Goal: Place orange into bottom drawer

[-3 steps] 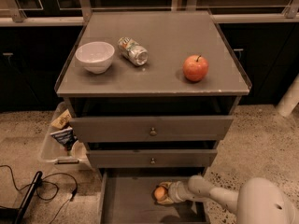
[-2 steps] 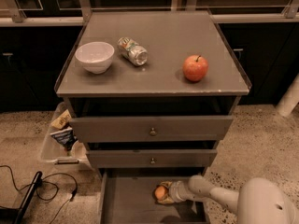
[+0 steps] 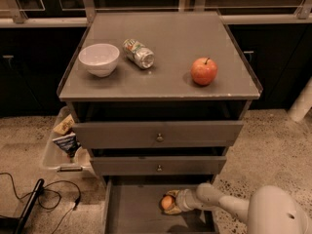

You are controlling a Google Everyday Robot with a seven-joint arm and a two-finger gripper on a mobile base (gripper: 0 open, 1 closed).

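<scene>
The orange (image 3: 167, 202) is small and round and sits low inside the open bottom drawer (image 3: 131, 211), the grey tray pulled out at the foot of the cabinet. My gripper (image 3: 170, 203) reaches in from the right on a white arm, and its fingers are open around the orange, at or just above the drawer floor. The red apple (image 3: 204, 71) stands on the cabinet top at the right.
A white bowl (image 3: 99, 59) and a lying can (image 3: 138, 53) are on the cabinet top. Two upper drawers with brass knobs (image 3: 159, 137) stand slightly open. A clear bin with snack bags (image 3: 63, 140) sits left of the cabinet. A black cable (image 3: 44, 199) lies on the floor.
</scene>
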